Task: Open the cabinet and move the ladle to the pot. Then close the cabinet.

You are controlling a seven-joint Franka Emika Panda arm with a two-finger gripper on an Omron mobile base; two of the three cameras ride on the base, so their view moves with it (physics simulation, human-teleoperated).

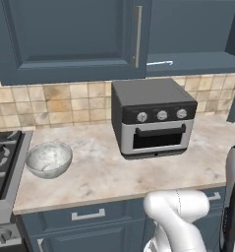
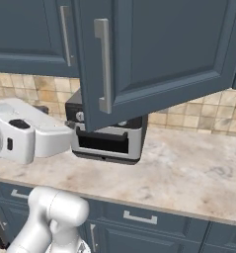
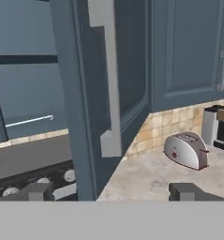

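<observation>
Cabinet door swung out at twelve o'clock of gripper, jaws spread wide and empty below handle; opening step apparently done, ladle reach probably next.

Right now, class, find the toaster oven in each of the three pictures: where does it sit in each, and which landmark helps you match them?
Left base view: toaster oven right of centre on the counter, fully visible.
Right base view: left of centre, partly hidden behind the open cabinet door.
Hand view: lower left, its top and knobs showing left of the door's edge.
Shared landmark: the oven's round silver knobs, which sit on its black front panel.
</observation>
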